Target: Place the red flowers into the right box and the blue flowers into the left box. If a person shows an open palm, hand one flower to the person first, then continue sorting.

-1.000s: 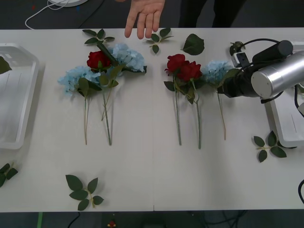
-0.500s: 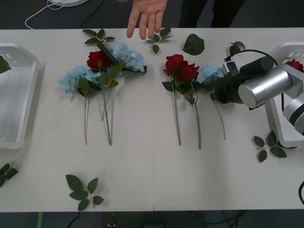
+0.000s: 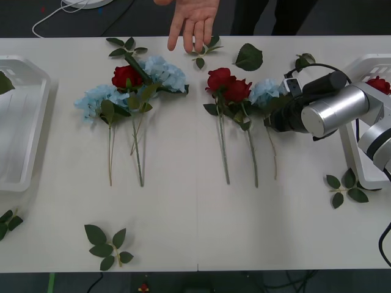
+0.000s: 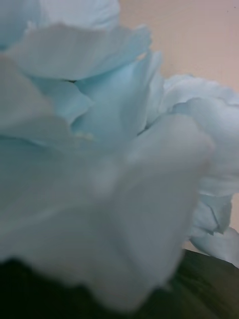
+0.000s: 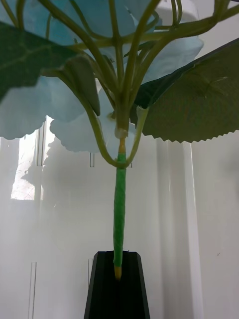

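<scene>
An open palm (image 3: 194,18) of a person reaches over the table's far edge. Two red flowers (image 3: 227,85) lie at the centre, and a blue flower (image 3: 265,91) lies beside them. My right gripper (image 3: 275,115) presses against that bloom's right side, so its petals (image 4: 99,149) crowd the right wrist view. Another red flower (image 3: 126,76) lies between two blue flowers (image 3: 164,72) on the left. A red flower (image 3: 380,84) lies in the right box (image 3: 365,66). My left gripper (image 5: 118,261) is shut on a blue flower's stem (image 5: 119,199) above the left box (image 3: 24,122).
Loose green leaf sprigs lie about: near the front (image 3: 107,244), by the right box (image 3: 345,186), at the far edge (image 3: 249,57) and at the left front corner (image 3: 7,221). A white cable (image 3: 61,12) runs behind the table.
My right arm has moved left into the blue flower, shifting it and the two red flowers beside it slightly left. The person's hand has drifted a little to the right.
</scene>
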`<state>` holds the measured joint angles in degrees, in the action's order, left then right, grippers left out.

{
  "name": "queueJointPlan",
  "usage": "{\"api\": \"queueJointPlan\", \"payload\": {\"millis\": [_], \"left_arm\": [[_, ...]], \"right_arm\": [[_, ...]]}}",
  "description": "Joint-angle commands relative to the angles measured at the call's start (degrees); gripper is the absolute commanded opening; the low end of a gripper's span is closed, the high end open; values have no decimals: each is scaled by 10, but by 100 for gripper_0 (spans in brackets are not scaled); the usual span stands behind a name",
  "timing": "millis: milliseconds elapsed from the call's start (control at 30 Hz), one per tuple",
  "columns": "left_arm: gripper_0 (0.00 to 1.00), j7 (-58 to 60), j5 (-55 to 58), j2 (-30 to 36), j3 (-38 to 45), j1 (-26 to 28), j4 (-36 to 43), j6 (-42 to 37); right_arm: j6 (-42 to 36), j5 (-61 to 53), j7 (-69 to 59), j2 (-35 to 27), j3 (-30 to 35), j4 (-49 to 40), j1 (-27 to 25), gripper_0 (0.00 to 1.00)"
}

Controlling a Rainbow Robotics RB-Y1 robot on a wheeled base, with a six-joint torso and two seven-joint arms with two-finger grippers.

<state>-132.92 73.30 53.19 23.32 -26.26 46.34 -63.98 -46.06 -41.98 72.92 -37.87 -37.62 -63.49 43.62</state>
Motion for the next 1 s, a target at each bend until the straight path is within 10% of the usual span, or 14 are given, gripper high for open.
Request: {"api": "queueJointPlan", "payload": {"millis": [33, 467, 1000], "left_arm": [[1, 8, 7, 3, -6, 9, 7, 7], [0, 8, 7, 3, -6, 9, 7, 7], [1, 8, 7, 3, -6, 9, 7, 7]], "right_arm": [[-23, -36, -17, -13, -2, -52, 25, 100], [-76, -81, -25, -62, -2, -117, 23, 100], [-73, 37, -176, 19, -6, -74, 22, 100]]}}
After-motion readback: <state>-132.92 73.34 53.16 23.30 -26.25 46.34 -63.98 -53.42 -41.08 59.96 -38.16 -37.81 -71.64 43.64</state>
